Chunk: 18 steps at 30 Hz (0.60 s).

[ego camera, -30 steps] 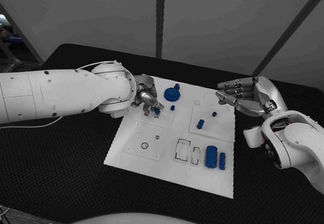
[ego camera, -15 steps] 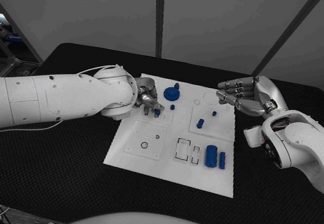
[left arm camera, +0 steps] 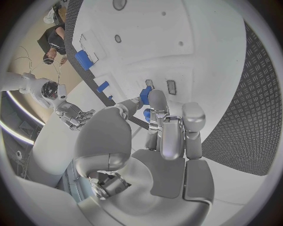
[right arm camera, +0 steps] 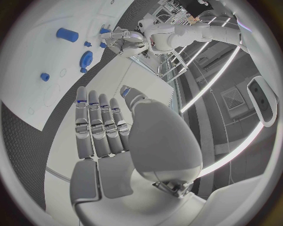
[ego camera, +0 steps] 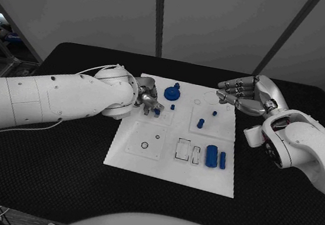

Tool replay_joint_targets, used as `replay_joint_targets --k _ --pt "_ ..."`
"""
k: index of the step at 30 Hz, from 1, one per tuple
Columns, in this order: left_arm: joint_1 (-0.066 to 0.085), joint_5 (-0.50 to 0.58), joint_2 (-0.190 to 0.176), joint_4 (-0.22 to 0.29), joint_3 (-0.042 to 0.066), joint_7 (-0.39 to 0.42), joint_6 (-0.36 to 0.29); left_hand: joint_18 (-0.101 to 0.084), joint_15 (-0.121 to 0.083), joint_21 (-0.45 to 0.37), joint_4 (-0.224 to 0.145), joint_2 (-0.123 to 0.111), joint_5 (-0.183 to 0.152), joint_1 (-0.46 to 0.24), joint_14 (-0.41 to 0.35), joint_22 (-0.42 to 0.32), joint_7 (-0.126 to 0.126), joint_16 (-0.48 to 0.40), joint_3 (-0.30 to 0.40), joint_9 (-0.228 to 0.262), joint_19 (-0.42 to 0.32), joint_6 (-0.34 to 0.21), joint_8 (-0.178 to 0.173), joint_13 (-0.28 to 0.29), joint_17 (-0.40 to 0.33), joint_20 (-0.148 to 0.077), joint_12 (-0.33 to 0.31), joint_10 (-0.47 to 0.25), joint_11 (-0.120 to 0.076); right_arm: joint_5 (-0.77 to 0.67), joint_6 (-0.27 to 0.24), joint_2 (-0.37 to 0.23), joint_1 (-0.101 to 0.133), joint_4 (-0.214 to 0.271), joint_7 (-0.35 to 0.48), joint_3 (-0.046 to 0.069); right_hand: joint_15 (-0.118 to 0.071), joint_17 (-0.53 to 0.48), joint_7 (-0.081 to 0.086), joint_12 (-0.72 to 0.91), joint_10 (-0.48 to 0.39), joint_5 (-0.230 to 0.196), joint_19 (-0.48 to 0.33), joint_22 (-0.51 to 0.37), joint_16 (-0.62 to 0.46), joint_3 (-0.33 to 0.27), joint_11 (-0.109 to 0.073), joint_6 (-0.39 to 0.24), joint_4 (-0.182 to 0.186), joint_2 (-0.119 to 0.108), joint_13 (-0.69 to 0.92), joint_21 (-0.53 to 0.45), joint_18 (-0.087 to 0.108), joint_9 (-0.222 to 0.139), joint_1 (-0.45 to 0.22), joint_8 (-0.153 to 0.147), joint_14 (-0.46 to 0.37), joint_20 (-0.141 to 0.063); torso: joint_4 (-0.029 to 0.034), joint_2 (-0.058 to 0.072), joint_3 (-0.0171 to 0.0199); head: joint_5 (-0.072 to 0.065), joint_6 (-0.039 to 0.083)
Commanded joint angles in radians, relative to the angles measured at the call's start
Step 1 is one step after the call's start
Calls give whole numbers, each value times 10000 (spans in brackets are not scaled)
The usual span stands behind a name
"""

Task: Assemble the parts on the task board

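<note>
The left hand (ego camera: 148,102) pinches a small blue part (ego camera: 156,111) just above the white task board (ego camera: 171,170), near its far-left corner, apparently ready to seat it. Next it likely must line the part up and press down. The right hand (ego camera: 244,95) hovers beyond the far-right corner, holding nothing, its fingers loosely bent.

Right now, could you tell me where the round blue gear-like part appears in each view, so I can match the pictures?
Head view: round blue part near the task board's far edge, beside the left hand.
Left wrist view: I cannot pick it out.
Right wrist view: on the board, near the left hand.
Shared landmark: the left hand.
</note>
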Motion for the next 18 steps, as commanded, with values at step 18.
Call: replay_joint_targets --k 18 --pt "-29 -154 -72 153 -3 6 491 -820 -81 56 -987 235 55 375 374 52 -21 46 1117 19 94 7 22 54 5 16 4 43 -78 14 54 27 15 -28 129 8 29 -10 3 -43 -59 32 36 -9 -13 -2 31 -70 -46 11 -12 -55 19 -1 -68 -28 -48 41 5 -8 -4 13 -17"
